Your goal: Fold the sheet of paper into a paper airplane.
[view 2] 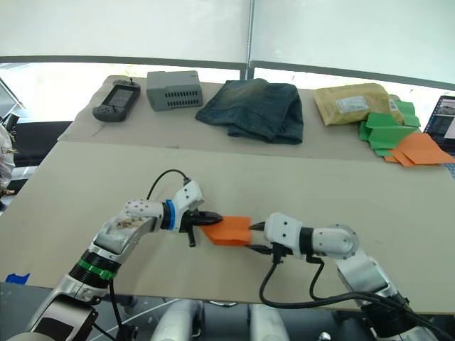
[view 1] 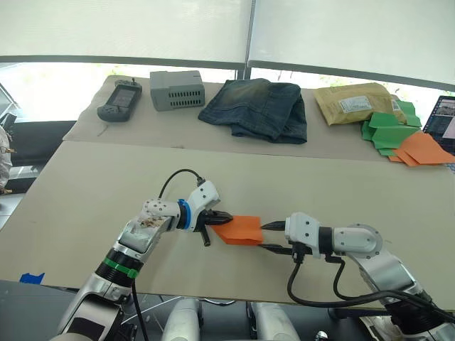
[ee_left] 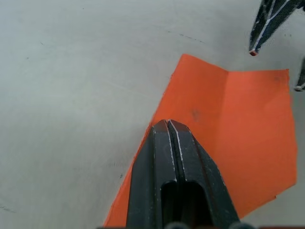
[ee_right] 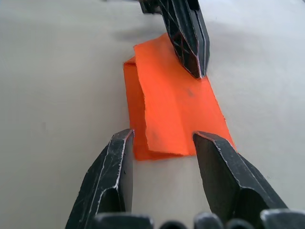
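Observation:
The sheet of paper [view 1: 240,229] is bright orange and folded into a small creased piece, lying flat near the table's front edge. My left gripper [view 1: 219,215] is shut, its joined tips [ee_left: 167,125] resting on top of the paper's left end. From the right, my right gripper [view 1: 269,237] is open, and its two fingertips [ee_right: 121,143] straddle the paper's near edge [ee_right: 164,143] without closing on it. A fold line runs across the paper [ee_left: 238,129].
Along the far side lie a dark handheld controller [view 1: 119,99], a grey box [view 1: 176,89], folded jeans [view 1: 256,106], a tan padded envelope [view 1: 355,103], green paper shapes [view 1: 387,128] and more orange paper [view 1: 423,149].

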You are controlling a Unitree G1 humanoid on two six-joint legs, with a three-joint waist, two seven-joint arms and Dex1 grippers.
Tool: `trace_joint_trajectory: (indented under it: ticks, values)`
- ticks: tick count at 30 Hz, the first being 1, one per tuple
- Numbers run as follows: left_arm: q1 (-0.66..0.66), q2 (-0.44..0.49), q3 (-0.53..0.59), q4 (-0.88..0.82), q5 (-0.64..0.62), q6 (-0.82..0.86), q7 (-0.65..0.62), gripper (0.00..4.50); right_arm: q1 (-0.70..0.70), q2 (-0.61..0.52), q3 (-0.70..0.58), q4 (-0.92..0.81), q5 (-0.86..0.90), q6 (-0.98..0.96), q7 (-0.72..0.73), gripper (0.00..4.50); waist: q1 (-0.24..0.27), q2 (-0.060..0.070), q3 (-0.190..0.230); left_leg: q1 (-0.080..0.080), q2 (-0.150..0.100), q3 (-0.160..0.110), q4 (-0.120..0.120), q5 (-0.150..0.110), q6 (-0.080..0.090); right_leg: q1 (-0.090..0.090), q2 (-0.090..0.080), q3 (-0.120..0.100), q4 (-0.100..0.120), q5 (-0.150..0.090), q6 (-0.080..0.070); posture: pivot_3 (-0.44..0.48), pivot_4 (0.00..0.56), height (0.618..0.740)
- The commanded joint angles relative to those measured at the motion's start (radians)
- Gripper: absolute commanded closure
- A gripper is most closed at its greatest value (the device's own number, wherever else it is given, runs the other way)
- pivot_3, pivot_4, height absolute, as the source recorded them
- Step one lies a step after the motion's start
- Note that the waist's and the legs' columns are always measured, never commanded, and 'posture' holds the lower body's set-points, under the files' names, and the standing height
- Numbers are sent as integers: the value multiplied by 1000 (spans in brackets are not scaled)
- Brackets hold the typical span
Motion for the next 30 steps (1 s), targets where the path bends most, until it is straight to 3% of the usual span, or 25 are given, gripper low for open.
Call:
trace_joint_trajectory:
  ticks: [1,3,9,15,21,30]
  values:
    - [26,23,-21,28,25,19,-6,4500,-45,22,-5,42,-29,-70,-7,2303,-1,0,0,0,0,0,0,0,0,0,0,0,0,0,0,0,150,718]
    - [26,23,-22,28,25,18,-7,4500,-61,28,4,72,-44,-94,4,2541,-1,0,0,0,0,0,0,0,0,0,0,0,0,0,0,0,150,718]
    - [24,23,-24,33,30,12,-8,4500,-95,65,-6,118,42,-48,77,4487,0,1,0,0,0,0,0,0,0,0,0,0,0,0,0,0,150,718]
    - [23,19,-27,41,34,2,-6,4500,-210,73,-14,165,198,253,207,4487,-1,1,-1,0,0,0,0,0,0,0,0,0,1,0,-1,0,150,718]
    - [36,14,-30,34,35,-4,-4,4500,-364,113,-14,290,288,645,224,4487,0,1,-1,1,0,0,0,0,0,0,0,0,1,0,-2,0,150,718]
    - [65,18,-7,8,31,5,24,4500,-425,117,47,386,265,758,260,4487,-3,3,-2,1,1,0,0,0,0,0,1,-1,2,0,-2,0,150,718]
